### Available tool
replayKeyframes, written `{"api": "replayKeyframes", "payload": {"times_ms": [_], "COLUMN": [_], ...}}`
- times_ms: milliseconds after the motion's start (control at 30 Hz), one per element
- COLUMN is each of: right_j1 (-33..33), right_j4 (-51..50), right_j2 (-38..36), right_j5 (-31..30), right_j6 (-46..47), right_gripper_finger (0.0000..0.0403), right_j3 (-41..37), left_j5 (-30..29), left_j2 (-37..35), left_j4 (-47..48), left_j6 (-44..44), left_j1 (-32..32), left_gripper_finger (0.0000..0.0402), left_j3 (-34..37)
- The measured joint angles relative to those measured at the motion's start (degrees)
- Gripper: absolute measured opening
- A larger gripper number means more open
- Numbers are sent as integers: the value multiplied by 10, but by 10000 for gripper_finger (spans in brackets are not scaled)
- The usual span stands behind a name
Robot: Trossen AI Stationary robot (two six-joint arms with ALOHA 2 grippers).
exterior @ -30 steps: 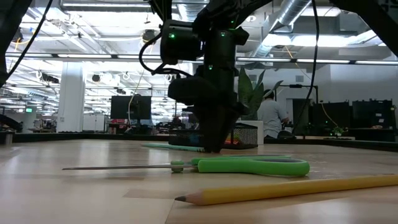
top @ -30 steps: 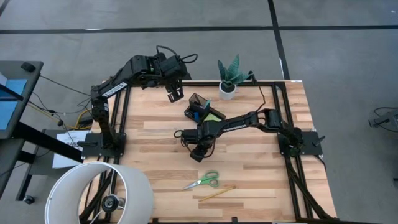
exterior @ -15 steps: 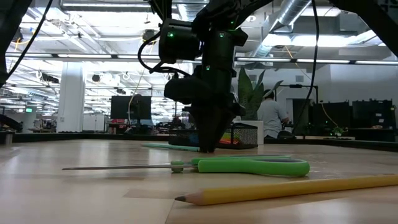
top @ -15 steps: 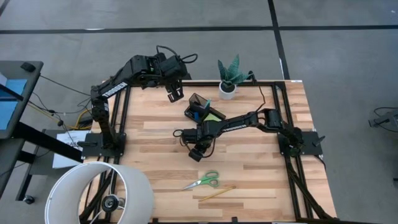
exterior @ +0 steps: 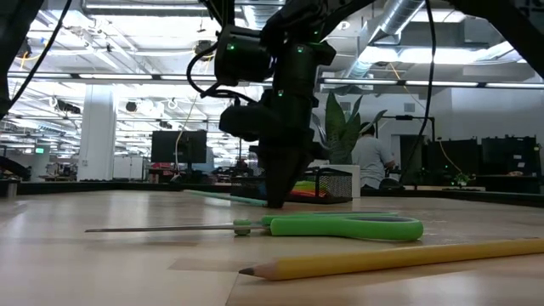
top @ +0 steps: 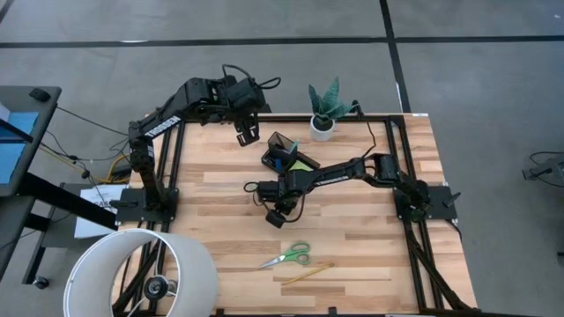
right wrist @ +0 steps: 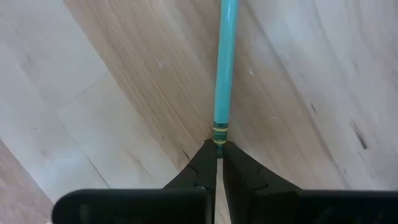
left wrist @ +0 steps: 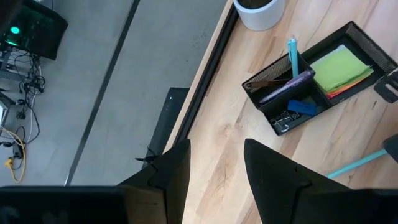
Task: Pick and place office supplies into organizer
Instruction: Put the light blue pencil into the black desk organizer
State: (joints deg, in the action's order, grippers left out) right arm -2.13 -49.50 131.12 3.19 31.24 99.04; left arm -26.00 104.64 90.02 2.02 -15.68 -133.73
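While the right arm reaches across the middle of the wooden tabletop (top: 220,194), the left one just hangs back over the far-left edge, its left pincer (top: 246,134) parted with nothing in it, out of the way I guess.

The organizer (top: 286,156) sits toward the far side, near the potted plant (top: 325,107). From the left wrist cam you can see it's already got stuff in it: the lime-green sticky-note pad (left wrist: 339,65) in the big compartment, a teal pen (left wrist: 292,56) standing upright, plus a blue eraser (left wrist: 303,107) and some clips in the small slots. So it looks partly done.

The right pincer (top: 275,217) is down at the wood, a little in front of the organizer, fingers pinched nearly shut on the end of a teal pencil (right wrist: 224,68). In the right wrist view it's gripped right at the banded tip, so most of its length sticks out past the fingers. The low cam shows the far end tilted up off the surface. Holding the tip makes sense for dropping it upright into a slot, but it might swing.

Still loose near the front edge: green-handled scissors (top: 288,257) and a yellow pencil (top: 305,274), close together. Plenty of bare wood around them.
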Motion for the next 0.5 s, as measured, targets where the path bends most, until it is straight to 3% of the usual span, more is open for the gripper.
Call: {"api": "replayKeyframes", "payload": {"times_ms": [500], "right_j1": [-8], "right_j4": [-55], "right_j2": [-36], "right_j5": [17], "right_j6": [-14], "right_gripper_finger": [1], "right_j3": [-6], "left_j5": [-4], "left_j2": [0], "left_j4": [0], "left_j6": [11], "left_j1": [0], "left_gripper_finger": [144], "left_j3": [0]}}
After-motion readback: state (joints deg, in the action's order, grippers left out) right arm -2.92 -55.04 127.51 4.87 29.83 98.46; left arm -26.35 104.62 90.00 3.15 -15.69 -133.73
